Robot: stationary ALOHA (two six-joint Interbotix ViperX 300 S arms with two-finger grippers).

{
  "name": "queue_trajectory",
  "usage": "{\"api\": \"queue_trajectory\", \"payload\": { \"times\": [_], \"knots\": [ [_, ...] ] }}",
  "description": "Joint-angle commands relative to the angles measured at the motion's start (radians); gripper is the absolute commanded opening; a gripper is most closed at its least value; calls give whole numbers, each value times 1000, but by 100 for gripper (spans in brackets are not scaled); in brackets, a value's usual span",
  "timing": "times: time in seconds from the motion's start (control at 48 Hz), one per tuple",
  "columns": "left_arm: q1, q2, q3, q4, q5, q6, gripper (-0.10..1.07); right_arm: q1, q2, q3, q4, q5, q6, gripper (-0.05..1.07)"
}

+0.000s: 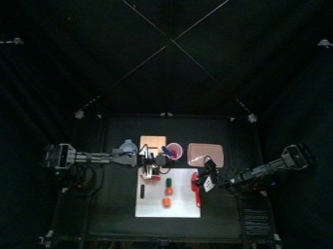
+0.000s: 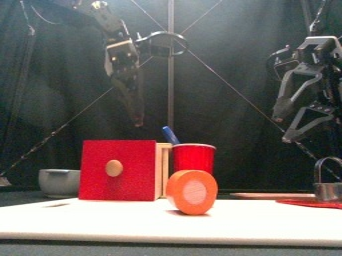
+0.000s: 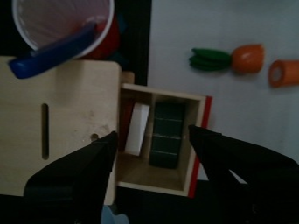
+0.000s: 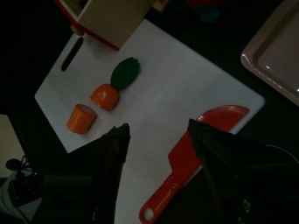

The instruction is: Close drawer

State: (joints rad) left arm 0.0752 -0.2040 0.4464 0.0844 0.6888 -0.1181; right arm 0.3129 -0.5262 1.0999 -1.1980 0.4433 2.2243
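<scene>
**Sam:** Where is the drawer (image 3: 163, 144)?

**Mia:** It sticks out of the little wooden cabinet (image 3: 59, 114), near the back edge of the desk (image 1: 117, 195), a bit to the left; it has a red front (image 2: 115, 170) with a round knob (image 2: 115, 168); it is pulled out, and I can see dark blocks and a white one inside.

**Sam:** How should the robot shut it?

**Mia:** I think it should put the claw flat on the red front and push straight in, slow and even; if it pushes crooked, the drawer may jam or the cabinet may slide; the red cup (image 2: 194, 158) stands just beside, so take care not to bump it.

**Sam:** What is the left claw (image 3: 152, 147) doing?

**Mia:** It hangs above the drawer with its jaws wide apart; it holds nothing and touches nothing.

**Sam:** And the right claw (image 4: 158, 144)?

**Mia:** It rests over the right side of the desk, above the white mat (image 4: 176, 79) and a red toy knife (image 4: 187, 166); its jaws are spread too, and empty.
</scene>
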Motion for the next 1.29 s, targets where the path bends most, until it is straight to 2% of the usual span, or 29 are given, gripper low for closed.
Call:
{"api": "queue_trajectory", "payload": {
  "times": [0.0,0.125,0.292,0.375,0.458,0.562,0.812,0.833,1.021,1.271],
  "knots": [
    [3,-95,52,-21,-104,-25,98,-3,-20,-23,-26,2,-2,89],
    [2,-238,230,-64,-334,-89,98,-9,-41,-26,-104,8,-2,89],
    [-9,-425,529,-117,-762,-110,97,-9,-87,-49,-252,8,-2,89],
    [-5,-465,611,-118,-864,-109,98,-12,-95,-63,-353,8,-2,89],
    [-3,-469,629,-110,-847,-106,97,-18,-94,-84,-453,2,-2,89],
    [9,-469,629,-75,-807,-104,97,-38,-84,-107,-515,-12,2,89],
    [34,-469,658,-55,-793,-104,97,-92,-64,-123,-486,-69,2,89],
    [35,-468,672,-57,-790,-104,97,-120,-46,-123,-483,-77,5,89],
    [43,-468,658,-46,-790,-103,97,-104,-29,-156,-446,-77,3,89],
    [57,-466,655,-44,-796,-104,97,-130,44,-204,-308,-75,0,89]
  ]
}}
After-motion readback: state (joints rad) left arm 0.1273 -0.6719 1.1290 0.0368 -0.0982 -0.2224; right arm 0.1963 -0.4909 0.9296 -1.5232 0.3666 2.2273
